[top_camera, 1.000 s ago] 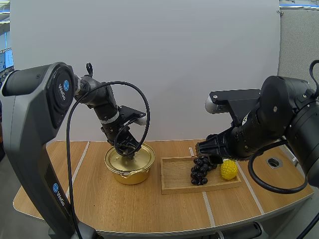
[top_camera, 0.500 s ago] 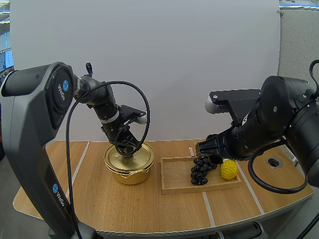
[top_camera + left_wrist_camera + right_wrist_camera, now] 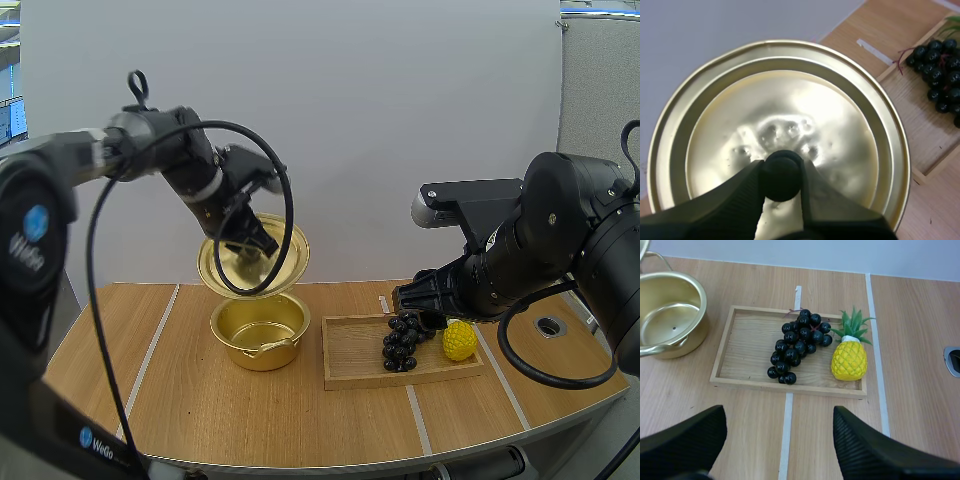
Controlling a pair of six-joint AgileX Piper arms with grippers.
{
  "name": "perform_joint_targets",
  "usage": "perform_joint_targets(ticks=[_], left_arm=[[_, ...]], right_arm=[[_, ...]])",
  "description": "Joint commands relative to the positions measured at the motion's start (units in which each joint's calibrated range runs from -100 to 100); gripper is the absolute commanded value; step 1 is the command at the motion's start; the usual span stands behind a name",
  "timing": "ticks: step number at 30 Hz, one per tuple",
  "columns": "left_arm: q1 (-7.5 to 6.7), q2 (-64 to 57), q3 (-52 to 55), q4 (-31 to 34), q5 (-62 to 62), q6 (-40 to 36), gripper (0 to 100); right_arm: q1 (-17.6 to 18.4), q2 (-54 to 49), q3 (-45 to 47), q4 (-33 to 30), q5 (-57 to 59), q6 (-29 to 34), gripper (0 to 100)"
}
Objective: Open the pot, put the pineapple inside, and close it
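In the high view, the left gripper (image 3: 258, 246) is holding the round gold metal lid (image 3: 225, 265) tilted in the air directly above the open gold metal pot (image 3: 262, 348), so the opening step looks done. The flat rectangular wooden tray (image 3: 350, 368) is lying just beside the pot. In the tray, the bunch of dark grapes (image 3: 402, 342) is sitting nearer the pot, and the small yellow pineapple with a green crown (image 3: 459, 342) is waiting at the end away from the pot. The pot is showing nothing inside, so picking up the fruit, dropping it in and closing are all left to do.

In the left wrist view, the black fingers (image 3: 747, 187) are clenching the lid's black round knob (image 3: 781, 169) between their tips.

In the right wrist view, the right gripper (image 3: 780, 442) is hanging released, its fingers standing wide apart and holding nothing, near the tray's side, well apart from the pot. The pineapple seems to be lying flat, touching the grapes or nearly so. Its long axis is running across the tray's short side, crosswise to the line toward the pot, with the crown pointing to the far rim.
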Motion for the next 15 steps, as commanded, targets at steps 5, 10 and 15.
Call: perform_joint_targets(ticks=[5,10,15], left_arm=[[0.00,-13.06,-10.74,3.02,-0.95,-5.17,0],[0.00,-15.92,-22.28,6.77,-0.18,-7.81,0],[0.00,-16.11,-34.00,11.04,0.85,-9.74,0]], right_arm=[[-0.24,-0.12,-0.41,0.08,0.00,0.14,100],[-0.24,-0.12,-0.41,0.08,0.00,0.14,100],[-0.24,-0.12,-0.41,0.08,0.00,0.14,100]])
